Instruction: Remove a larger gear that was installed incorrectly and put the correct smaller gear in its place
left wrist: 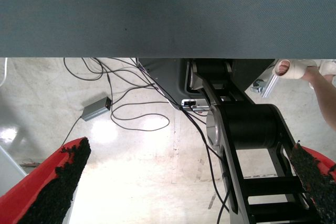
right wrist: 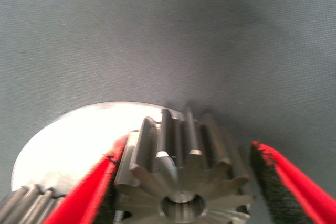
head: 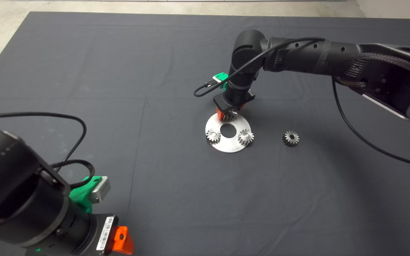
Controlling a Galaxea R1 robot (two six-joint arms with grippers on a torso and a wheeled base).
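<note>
The larger gear (right wrist: 178, 177), tall coarse-toothed steel, sits at the round silver plate's (head: 242, 125) far edge, my right gripper (right wrist: 190, 148) jaws straddling it, one pad touching, one gapped, ready to lift; left gripper (left wrist: 187, 148) parked wide open.

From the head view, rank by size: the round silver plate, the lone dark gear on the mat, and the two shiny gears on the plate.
1. The round silver plate, clearly largest.
2. The lone dark gear, left shiny gear and right shiny gear look alike; no ranking.
</note>
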